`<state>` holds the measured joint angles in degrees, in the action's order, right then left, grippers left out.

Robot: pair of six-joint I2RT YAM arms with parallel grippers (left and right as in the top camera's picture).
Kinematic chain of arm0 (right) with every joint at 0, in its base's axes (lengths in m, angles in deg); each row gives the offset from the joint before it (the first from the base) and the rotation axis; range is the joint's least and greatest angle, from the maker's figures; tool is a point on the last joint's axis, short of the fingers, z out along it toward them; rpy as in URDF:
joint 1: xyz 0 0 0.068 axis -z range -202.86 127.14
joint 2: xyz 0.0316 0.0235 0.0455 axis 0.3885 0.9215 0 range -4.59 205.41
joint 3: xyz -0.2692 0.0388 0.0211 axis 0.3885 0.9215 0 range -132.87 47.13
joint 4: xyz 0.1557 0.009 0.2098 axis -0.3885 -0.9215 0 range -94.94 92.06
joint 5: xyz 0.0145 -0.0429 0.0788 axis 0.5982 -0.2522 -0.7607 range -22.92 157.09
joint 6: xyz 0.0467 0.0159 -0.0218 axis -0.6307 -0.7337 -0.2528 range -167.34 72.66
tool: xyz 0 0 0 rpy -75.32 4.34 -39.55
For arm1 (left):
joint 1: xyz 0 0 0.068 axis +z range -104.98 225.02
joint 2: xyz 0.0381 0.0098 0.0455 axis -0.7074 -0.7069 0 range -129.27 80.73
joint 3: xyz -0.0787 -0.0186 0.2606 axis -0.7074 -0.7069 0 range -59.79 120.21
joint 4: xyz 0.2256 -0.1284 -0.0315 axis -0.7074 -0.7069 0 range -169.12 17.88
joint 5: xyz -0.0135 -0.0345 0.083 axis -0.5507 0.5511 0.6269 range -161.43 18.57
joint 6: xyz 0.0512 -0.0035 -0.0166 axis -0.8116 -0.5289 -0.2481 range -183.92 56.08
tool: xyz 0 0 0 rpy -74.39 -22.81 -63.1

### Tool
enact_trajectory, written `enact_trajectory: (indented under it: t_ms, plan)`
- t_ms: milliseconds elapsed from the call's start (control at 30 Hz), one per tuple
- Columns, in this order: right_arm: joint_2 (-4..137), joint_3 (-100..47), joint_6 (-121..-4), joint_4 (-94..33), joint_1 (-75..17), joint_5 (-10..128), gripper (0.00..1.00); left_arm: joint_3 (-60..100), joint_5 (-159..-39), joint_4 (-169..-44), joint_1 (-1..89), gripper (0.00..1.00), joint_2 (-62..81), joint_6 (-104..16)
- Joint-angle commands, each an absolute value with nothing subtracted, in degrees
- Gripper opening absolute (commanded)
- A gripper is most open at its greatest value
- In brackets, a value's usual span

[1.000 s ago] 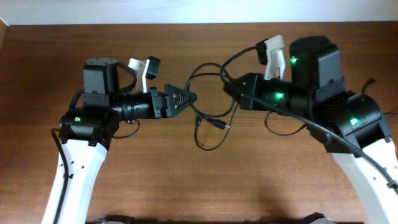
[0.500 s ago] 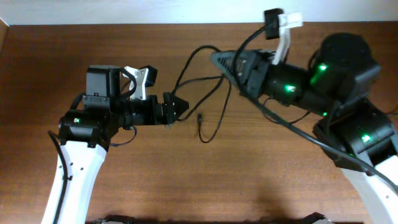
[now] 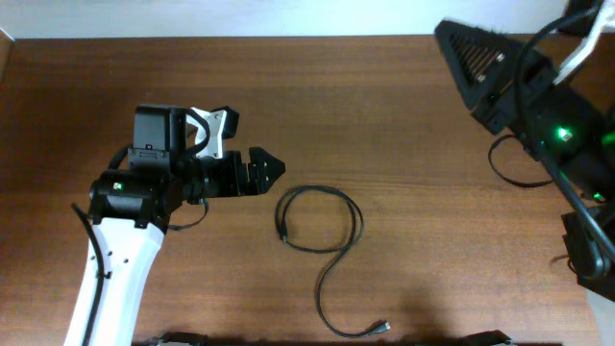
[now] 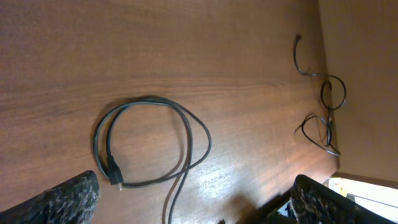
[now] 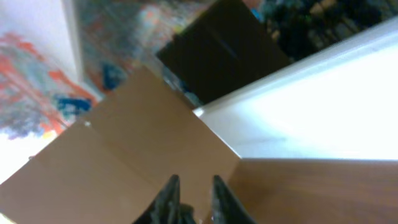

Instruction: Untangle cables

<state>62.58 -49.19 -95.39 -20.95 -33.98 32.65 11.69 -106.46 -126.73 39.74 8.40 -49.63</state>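
One thin black cable (image 3: 332, 226) lies loose on the wooden table in a loop, with a plug (image 3: 283, 234) at its left and its other end (image 3: 381, 329) near the front edge. It also shows in the left wrist view (image 4: 149, 140). My left gripper (image 3: 272, 166) is open and empty, just left of that loop, its fingers wide apart (image 4: 196, 186). More cables (image 3: 507, 173) lie in small loops under the right arm and show in the left wrist view (image 4: 323, 112). My right gripper (image 3: 454, 37) is raised high, its fingers (image 5: 193, 182) almost together with nothing visible between the tips.
The table's far edge (image 3: 288, 37) meets a white wall. A brown cardboard panel (image 5: 124, 162) shows in the left part of the right wrist view. The raised right arm (image 3: 557, 135) hides part of the table's right side.
My right arm swung up and to the right, away from the middle. One cable dropped free onto the table centre. My left gripper drew back slightly to the left and stayed open.
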Motion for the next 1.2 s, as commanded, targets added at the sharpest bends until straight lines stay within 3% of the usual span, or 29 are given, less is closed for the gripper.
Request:
enact_trajectory:
  t_ms: [0, 167, 267, 333, 500, 700, 933, 967, 1000, 1067, 1133, 1167]
  plan:
    - [64.4, -49.7, -88.9, -38.2, -33.2, 32.2, 0.55, 11.6, -106.2, -127.2, 39.9, 0.99, 8.4, -50.7]
    - [75.7, -49.7, -73.7, -67.7, -33.4, 33.2, 0.61, 11.6, -106.9, -127.1, 39.9, 0.99, 8.4, -50.7]
    - [83.8, -49.6, -65.0, -74.7, -33.8, 34.1, 0.64, 11.6, -108.3, -127.1, 39.9, 0.99, 8.4, -50.7]
    - [87.9, -49.5, -64.1, -76.6, -35.0, 42.2, 0.65, 11.6, -109.7, -127.1, 39.9, 0.99, 8.4, -50.7]
    - [89.8, -38.3, -66.0, -67.2, -41.3, 50.0, 0.65, 11.6, -110.3, -127.1, 39.9, 0.99, 8.4, -50.1]
    - [89.8, -15.7, -71.6, -47.9, -44.4, 47.8, 0.65, 11.6, -111.1, -127.1, 39.9, 0.99, 8.4, -50.1]
    - [90.1, -7.3, -78.4, -34.0, -52.1, 45.7, 0.53, 11.6, -112.4, -126.7, 39.9, 0.99, 8.4, -49.0]
    - [91.1, -7.3, -80.8, -31.8, -53.9, 47.8, 0.32, 11.6, -114.0, -126.7, 39.9, 0.99, 8.4, -49.0]
    - [92.1, -7.3, -81.8, -30.5, -54.9, 49.1, 0.19, 11.6, -114.3, -126.7, 39.9, 0.99, 8.4, -49.0]
    - [95.9, -7.3, -82.6, -28.1, -55.9, 49.9, 0.18, 11.6, -114.3, -126.7, 39.9, 0.99, 8.4, -49.0]
    - [98.4, -7.3, -82.6, -27.0, -55.9, 49.8, 0.04, 11.6, -114.3, -126.7, 39.9, 0.99, 8.4, -49.0]
    - [99.2, -7.3, -82.6, -25.8, -55.9, 49.8, 0.04, 11.6, -114.3, -126.7, 39.9, 0.99, 8.4, -49.0]
